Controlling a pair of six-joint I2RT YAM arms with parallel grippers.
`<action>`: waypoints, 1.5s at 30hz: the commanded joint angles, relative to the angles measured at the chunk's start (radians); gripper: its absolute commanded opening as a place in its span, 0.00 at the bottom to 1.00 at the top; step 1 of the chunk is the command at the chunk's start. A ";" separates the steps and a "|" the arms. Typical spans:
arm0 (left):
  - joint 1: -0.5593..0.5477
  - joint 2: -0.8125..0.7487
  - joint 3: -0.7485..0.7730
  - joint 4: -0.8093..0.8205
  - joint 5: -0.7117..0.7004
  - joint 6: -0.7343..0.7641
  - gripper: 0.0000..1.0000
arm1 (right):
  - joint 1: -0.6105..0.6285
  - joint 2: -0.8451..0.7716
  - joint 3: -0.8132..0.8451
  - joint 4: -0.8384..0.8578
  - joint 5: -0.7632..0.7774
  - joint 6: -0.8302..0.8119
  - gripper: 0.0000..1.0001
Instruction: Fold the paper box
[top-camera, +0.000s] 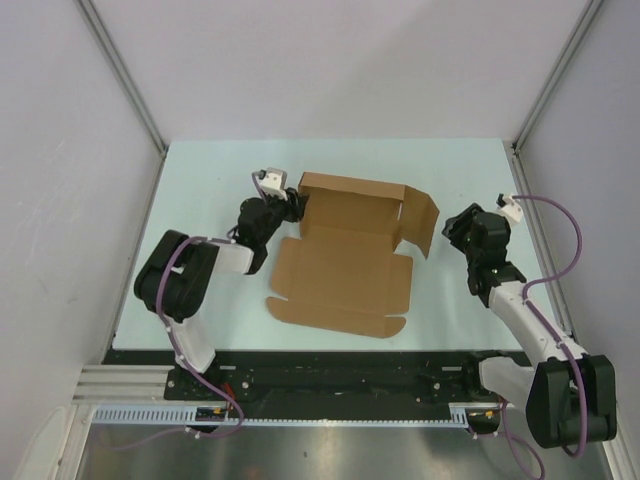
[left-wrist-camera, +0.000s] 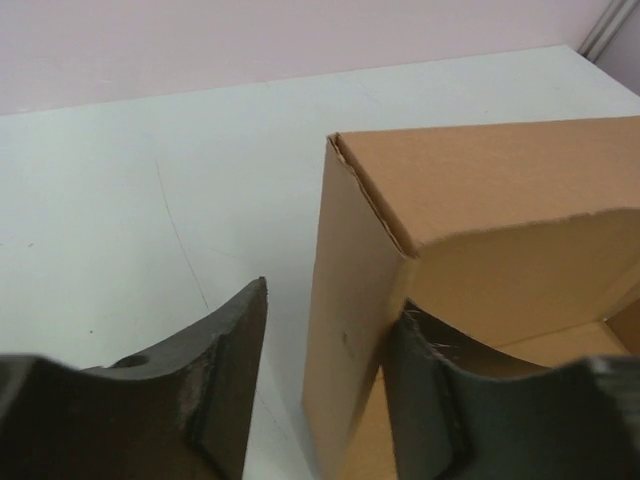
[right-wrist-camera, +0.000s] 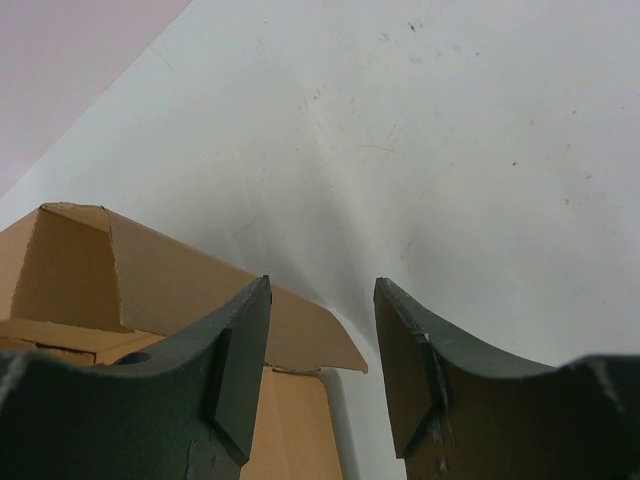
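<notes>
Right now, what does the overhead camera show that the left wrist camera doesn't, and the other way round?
Only overhead: the whole paper box, with its flat front panel lying on the table, plus the right claw beside the box's right flap. Only left wrist: close up, the box's upright left wall stands between the left claw's fingers. One finger is outside with a gap and the other is inside the box. Both: the brown box and the pale table.

The paper box (top-camera: 345, 270) was plain brown cardboard; the bench (top-camera: 200, 190) was pale mint green with faint scuff marks. The left claw (top-camera: 296, 207) and right claw (top-camera: 452, 226) were dark grey, on black-and-white arms (top-camera: 185, 275) trailing purple cables (top-camera: 579, 240).
</notes>
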 joint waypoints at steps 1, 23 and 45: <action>0.006 0.037 0.072 0.074 0.017 -0.031 0.47 | -0.004 -0.044 -0.003 -0.010 0.011 -0.020 0.51; 0.003 0.020 0.073 0.019 -0.014 -0.030 0.02 | -0.085 0.077 -0.112 0.347 -0.353 0.012 0.51; -0.022 -0.011 0.062 -0.010 -0.083 0.032 0.00 | -0.050 0.287 -0.161 0.756 -0.725 0.058 0.52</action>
